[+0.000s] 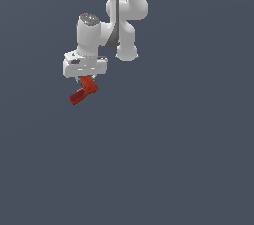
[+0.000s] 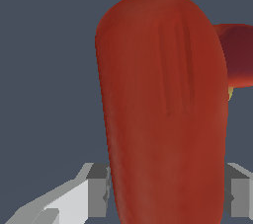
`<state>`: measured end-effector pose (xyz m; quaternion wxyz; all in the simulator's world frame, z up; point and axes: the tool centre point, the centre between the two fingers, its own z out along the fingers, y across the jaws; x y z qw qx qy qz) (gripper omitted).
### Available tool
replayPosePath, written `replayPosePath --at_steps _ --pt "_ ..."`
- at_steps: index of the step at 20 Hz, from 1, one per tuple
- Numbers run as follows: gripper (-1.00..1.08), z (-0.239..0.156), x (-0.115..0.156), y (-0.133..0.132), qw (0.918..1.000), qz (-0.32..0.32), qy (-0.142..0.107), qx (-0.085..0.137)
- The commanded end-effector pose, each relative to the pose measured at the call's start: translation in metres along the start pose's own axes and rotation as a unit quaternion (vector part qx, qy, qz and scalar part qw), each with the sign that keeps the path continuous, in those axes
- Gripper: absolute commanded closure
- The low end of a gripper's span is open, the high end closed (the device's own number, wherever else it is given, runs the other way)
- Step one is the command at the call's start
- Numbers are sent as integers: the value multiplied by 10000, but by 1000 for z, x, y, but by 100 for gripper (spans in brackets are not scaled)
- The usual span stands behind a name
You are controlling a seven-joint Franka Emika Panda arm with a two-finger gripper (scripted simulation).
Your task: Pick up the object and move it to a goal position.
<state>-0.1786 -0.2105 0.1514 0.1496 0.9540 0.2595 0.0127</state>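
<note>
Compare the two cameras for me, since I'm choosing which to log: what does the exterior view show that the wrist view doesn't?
Only the exterior view shows the white arm reaching down from above, the whole bent outline of the red-orange object hanging under the gripper, and its darker lower end. Only the wrist view shows the object's surface close up, with faint grooves and a small yellow spot near the darker red part, plus grey fingertips flanking it. Both show the object held in the gripper against a plain dark grey-blue background.
</note>
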Motion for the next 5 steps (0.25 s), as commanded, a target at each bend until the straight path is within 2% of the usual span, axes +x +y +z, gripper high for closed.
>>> replayPosePath --at_steps 1,5 --pt "108 -2 0 3 10000 -1 15 -15" --pt "108 -2 1 2 10000 -1 15 -15"
